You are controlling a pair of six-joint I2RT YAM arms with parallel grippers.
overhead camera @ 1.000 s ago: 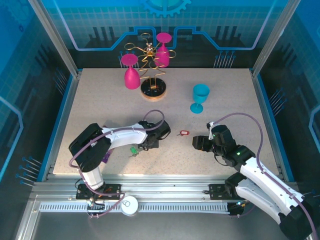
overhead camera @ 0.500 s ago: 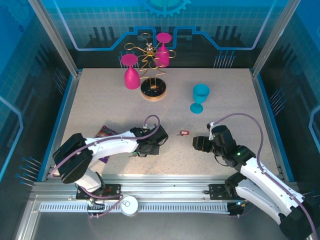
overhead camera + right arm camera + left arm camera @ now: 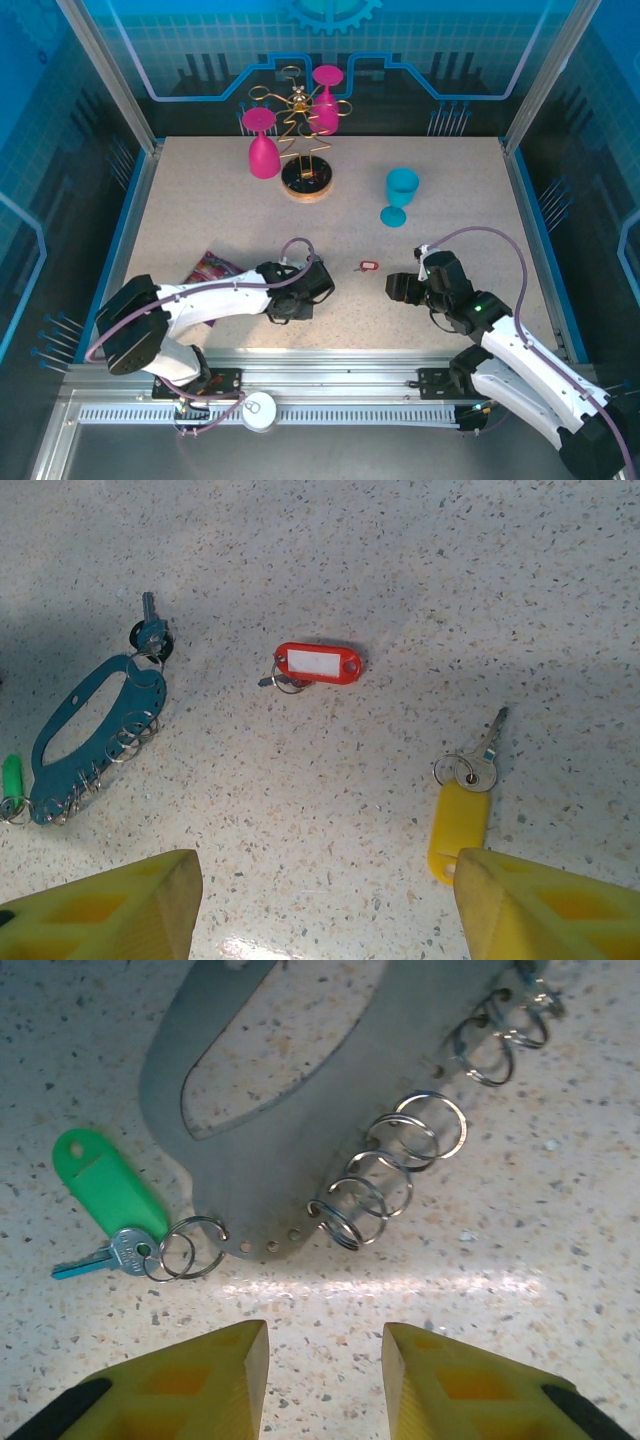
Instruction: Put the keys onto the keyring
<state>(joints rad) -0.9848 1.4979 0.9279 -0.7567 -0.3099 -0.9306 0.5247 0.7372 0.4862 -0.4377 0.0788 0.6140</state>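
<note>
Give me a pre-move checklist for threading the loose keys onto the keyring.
1. Left claw empty, jaws apart: ok.
2. Right claw open, empty: ok.
3. Keyring lying flat, spare rings exposed: ok.
4. Red key on keyring: not ok, lies loose.
5. Yellow key on keyring: not ok, loose near right claw.
6. Green-tagged key ringed on: ok.

Light: bright and even from above; the blue walls tint the top view.
Glare: a pale streak on the table point(image 3: 560, 1260) just ahead of the left gripper point(image 3: 325, 1350); a small glint at the bottom edge of the right wrist view.
Shadows: soft; a grey patch at the upper left of the right wrist view reaches the keyring point(image 3: 145, 680).
Focus: small rings point(image 3: 400, 1160) sharp in the left wrist view.
Detail: red key point(image 3: 368, 266) tiny from above, its shape unclear.
</note>
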